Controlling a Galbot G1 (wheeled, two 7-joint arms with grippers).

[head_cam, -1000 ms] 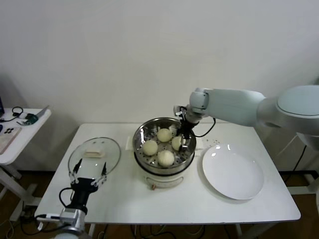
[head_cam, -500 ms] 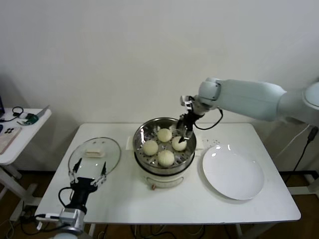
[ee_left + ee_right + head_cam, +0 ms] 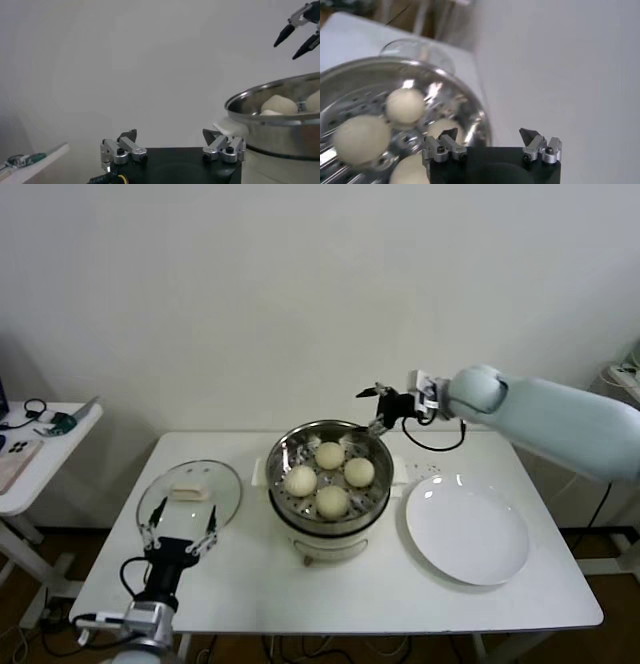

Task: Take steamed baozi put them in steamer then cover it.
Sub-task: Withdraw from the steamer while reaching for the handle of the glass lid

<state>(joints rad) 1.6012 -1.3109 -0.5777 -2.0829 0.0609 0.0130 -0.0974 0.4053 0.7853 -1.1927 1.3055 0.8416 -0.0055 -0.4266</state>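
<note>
The steamer (image 3: 300,520) is a shiny steel pot on a white base at the table's middle. Several off-white baozi (image 3: 330,455) lie on its perforated tray, uncovered. My right gripper (image 3: 375,410) hangs open and empty in the air above the steamer's back right rim. Its wrist view looks past the open gripper (image 3: 488,133) down at the steamer (image 3: 470,107) and baozi (image 3: 405,105). My left gripper (image 3: 180,525) is open and empty, held well above the table at the front left, in front of the glass lid (image 3: 190,494). The left wrist view shows the open gripper (image 3: 169,135), with the steamer (image 3: 280,125) off to one side.
A flat white plate (image 3: 467,530) lies bare to the right of the steamer. The round glass lid rests flat on the table's left part. A small side table (image 3: 40,446) with tools stands beyond the left edge. A white wall (image 3: 300,284) is behind.
My right gripper has risen out of the steamer and drawn back to the upper right, open all the while. The baozi stay on the tray. The left arm has hardly moved.
</note>
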